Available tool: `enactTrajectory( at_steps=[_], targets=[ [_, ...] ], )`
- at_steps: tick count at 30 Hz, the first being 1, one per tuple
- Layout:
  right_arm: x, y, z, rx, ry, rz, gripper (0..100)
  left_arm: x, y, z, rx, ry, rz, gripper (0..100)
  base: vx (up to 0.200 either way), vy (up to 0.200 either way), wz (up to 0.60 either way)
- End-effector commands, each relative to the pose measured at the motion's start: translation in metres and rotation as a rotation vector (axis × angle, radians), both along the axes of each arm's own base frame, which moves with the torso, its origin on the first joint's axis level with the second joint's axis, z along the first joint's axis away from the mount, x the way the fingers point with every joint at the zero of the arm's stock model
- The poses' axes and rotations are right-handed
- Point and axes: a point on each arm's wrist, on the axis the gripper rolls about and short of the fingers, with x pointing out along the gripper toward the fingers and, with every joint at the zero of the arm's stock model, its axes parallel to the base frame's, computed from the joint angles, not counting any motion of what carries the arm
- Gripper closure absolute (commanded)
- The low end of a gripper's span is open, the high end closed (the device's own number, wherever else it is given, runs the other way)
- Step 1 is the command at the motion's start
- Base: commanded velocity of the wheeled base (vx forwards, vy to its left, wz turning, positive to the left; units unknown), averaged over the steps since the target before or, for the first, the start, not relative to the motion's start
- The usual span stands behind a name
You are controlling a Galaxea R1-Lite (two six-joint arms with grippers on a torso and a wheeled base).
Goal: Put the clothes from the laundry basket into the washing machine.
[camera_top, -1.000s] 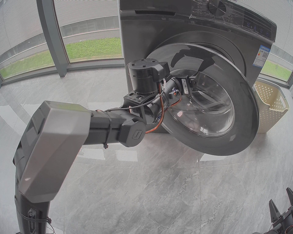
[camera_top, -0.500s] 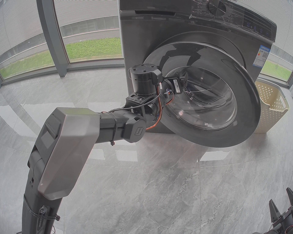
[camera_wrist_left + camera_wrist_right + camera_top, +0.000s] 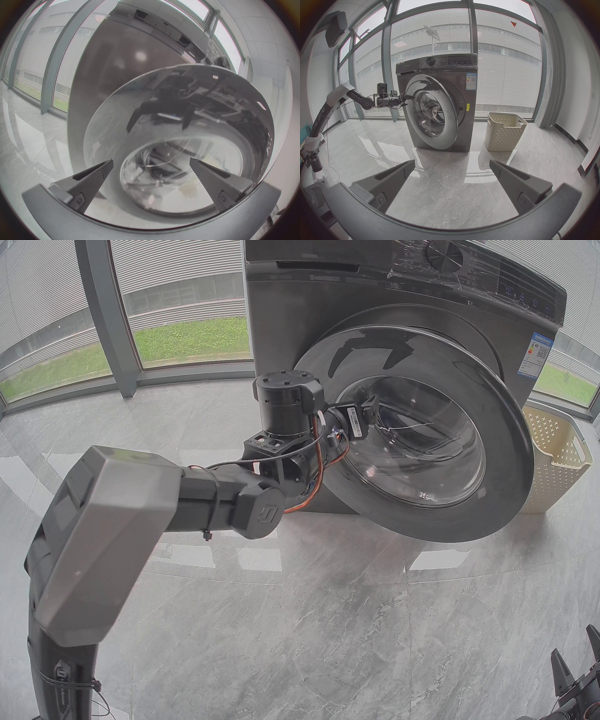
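Left arm is stretched out to the washing machine (image 3: 281, 302), and the left gripper (image 3: 150, 162) hangs right in front of the round door (image 3: 437, 521). Its fingers are spread wide and it holds nothing. It faces the outer glass at a slant, toward the door's left part, close to the surface. I can't tell whether it touches.

The door stands partly swung out. Its hinge looks to be on the robot's left, so the free edge sits out on the right. The gap into the drum opens on the right too.

That's the side that counts, because the laundry basket (image 3: 556, 465) is over there. It's a cream, perforated one, upright on the floor (image 3: 312, 627), just beside the machine's right flank and a little behind the door's free edge. Whether any clothes lie inside it, I can't make out from here.

Now the right gripper (image 3: 450, 164): low, released, empty, and well back from both machine and basket. Even so, it's on the basket's side.

My read is that the basket lies forward and to the right. The right arm has the straighter line to it, and the left arm would have to cross the door. The door looks short of fully open, so a wider swing would clear the way for loading.
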Motion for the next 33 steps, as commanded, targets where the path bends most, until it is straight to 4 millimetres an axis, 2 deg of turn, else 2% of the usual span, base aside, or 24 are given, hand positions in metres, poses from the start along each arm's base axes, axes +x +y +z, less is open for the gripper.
enactTrajectory(
  at_steps=[1, 8, 11, 12, 13, 14, 17, 18, 20, 22, 23, 24, 27, 33],
  targets=[
    [0.001, 0.0, -0.003, -0.001, 0.008, 0.0, 0, -0.057, 0.033, 0.017, 0.035, 0.049, -0.043, 0, 0.0, 0.0, 0.0],
    [0.001, 0.0, -0.003, -0.002, 0.008, 0.001, 0, -0.066, 0.048, 0.013, 0.032, 0.044, -0.037, 0, 0.0, 0.0, 0.0],
    [0.001, 0.0, -0.003, -0.001, 0.009, 0.0, 0, -0.08, 0.057, 0.008, 0.058, 0.073, -0.05, 0, 0.0, 0.0, 0.0],
    [0.001, 0.0, -0.003, -0.001, 0.008, 0.0, 0, -0.097, 0.066, 0.001, 0.088, 0.106, -0.079, 0, 0.0, 0.0, 0.0],
    [0.0, 0.0, -0.003, -0.001, 0.006, 0.0, 0, -0.098, 0.067, 0.0, 0.092, 0.109, -0.082, 0, 0.0, 0.0, 0.0],
    [0.001, 0.0, -0.003, -0.001, 0.008, 0.0, 0, -0.126, 0.077, -0.008, 0.126, 0.137, -0.117, 0, 0.0, 0.0, 0.0],
    [0.001, 0.0, -0.003, -0.001, 0.006, 0.0, 0, -0.169, 0.099, -0.022, 0.163, 0.157, -0.158, 0, 0.0, 0.0, 0.0],
    [0.001, 0.0, -0.003, -0.001, 0.006, 0.0, 0, -0.174, 0.104, -0.023, 0.165, 0.152, -0.161, 0, 0.0, 0.0, 0.0],
    [0.001, 0.0, -0.003, -0.001, 0.008, 0.0, 0, -0.202, 0.131, -0.024, 0.176, 0.107, -0.161, 0, 0.0, 0.0, 0.0],
    [0.001, 0.0, -0.003, -0.002, 0.008, 0.0, 0, -0.22, 0.152, -0.027, 0.182, 0.082, -0.153, 0, 0.0, 0.0, 0.0],
    [0.001, 0.0, -0.003, -0.002, 0.008, 0.0, 0, -0.221, 0.154, -0.027, 0.181, 0.081, -0.152, 0, 0.0, 0.0, 0.0],
    [0.001, 0.0, -0.003, -0.002, 0.008, 0.001, 0, -0.236, 0.169, -0.029, 0.182, 0.07, -0.149, 0, 0.0, 0.0, 0.0],
    [0.001, 0.0, -0.003, -0.002, 0.008, 0.0, 0, -0.264, 0.2, -0.038, 0.191, 0.048, -0.127, 0, 0.0, 0.0, 0.0],
    [0.001, 0.0, -0.003, -0.002, 0.008, 0.001, 0, -0.297, 0.243, -0.052, 0.186, -0.008, -0.036, 0, 0.0, 0.0, 0.0]
  ],
)
